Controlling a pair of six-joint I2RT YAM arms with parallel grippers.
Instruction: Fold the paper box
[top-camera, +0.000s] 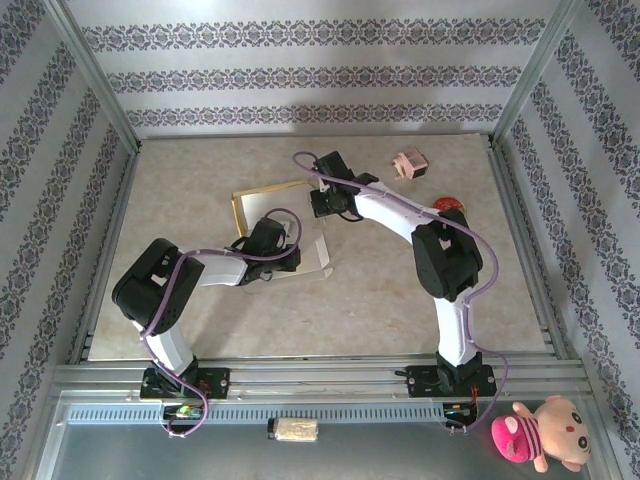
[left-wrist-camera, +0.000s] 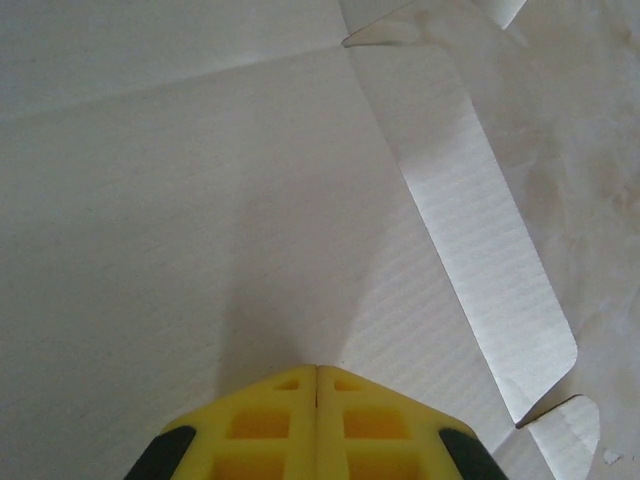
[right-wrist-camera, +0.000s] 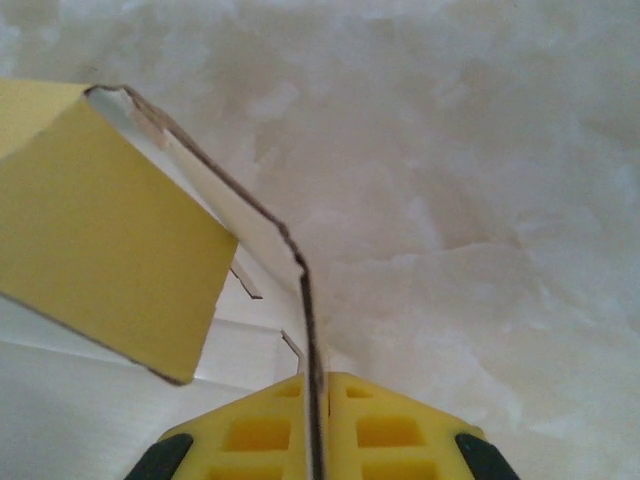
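The paper box (top-camera: 265, 205) lies partly unfolded at mid-table, white inside up with a yellow rim. My left gripper (top-camera: 285, 255) is shut with nothing between its fingers. Its yellow tips (left-wrist-camera: 317, 368) point down at the box's white panel (left-wrist-camera: 150, 200), and a long side flap (left-wrist-camera: 480, 260) lies flat to their right. My right gripper (top-camera: 322, 205) is at the box's right side. In the right wrist view this gripper (right-wrist-camera: 318, 375) is shut on a raised cardboard wall (right-wrist-camera: 306, 300) seen edge-on. A yellow flap (right-wrist-camera: 90, 230) stands tilted to the left of it.
A small pink box (top-camera: 410, 165) sits at the back right, with a red round item (top-camera: 450, 203) beside the right arm. Patterned enclosure walls ring the table. A pink plush toy (top-camera: 540, 435) and a small pale item (top-camera: 295, 430) lie in front of the arm bases.
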